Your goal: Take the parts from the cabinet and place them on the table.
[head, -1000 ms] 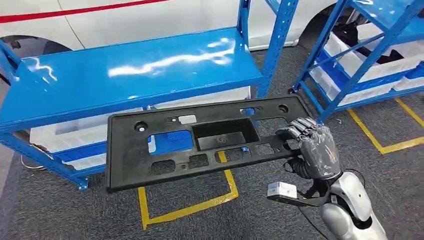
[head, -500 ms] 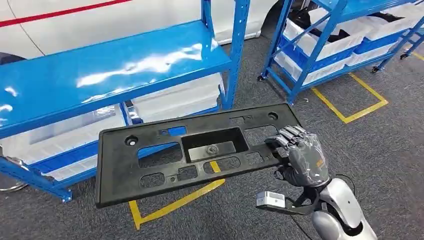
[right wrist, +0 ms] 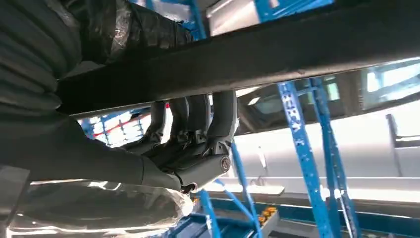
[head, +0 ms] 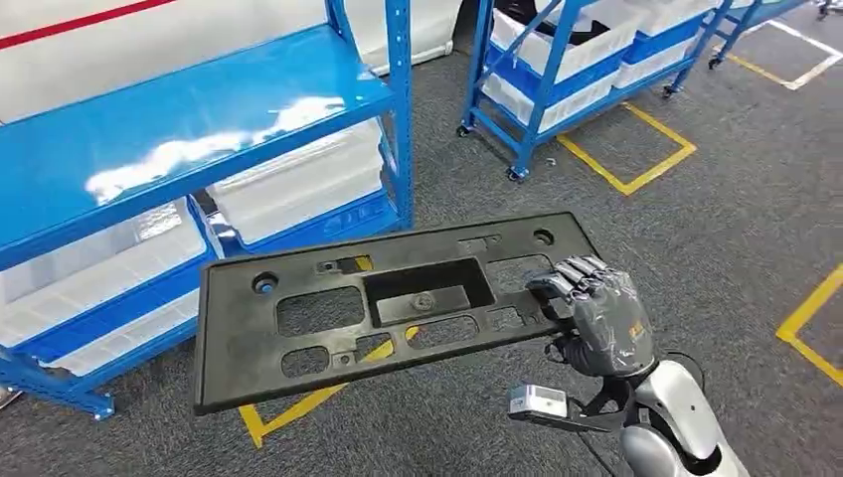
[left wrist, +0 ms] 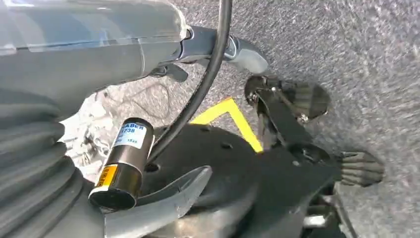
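Note:
A long black plastic panel [head: 234, 323] with several cut-outs is held level in front of me, above the grey carpet. My right hand [head: 596, 318] grips its right end, fingers curled over the lower right corner. In the right wrist view the panel [right wrist: 277, 44] runs across as a dark bar, with the fingers [right wrist: 198, 129] wrapped around it from beneath. My left hand [left wrist: 158, 203] hangs by my side over the floor. Its grey thumb sticks out and it holds nothing.
A blue shelving rack [head: 179, 119] stands at the left, with white bins [head: 298, 179] on its lower level. A second blue rack on wheels [head: 537, 79] with white bins is at the back right. Yellow tape lines [head: 636, 169] mark the grey carpet.
The camera has turned: both racks have slid to the left in the picture and more open carpet shows at the right. The panel stays in my right hand, in the same grip.

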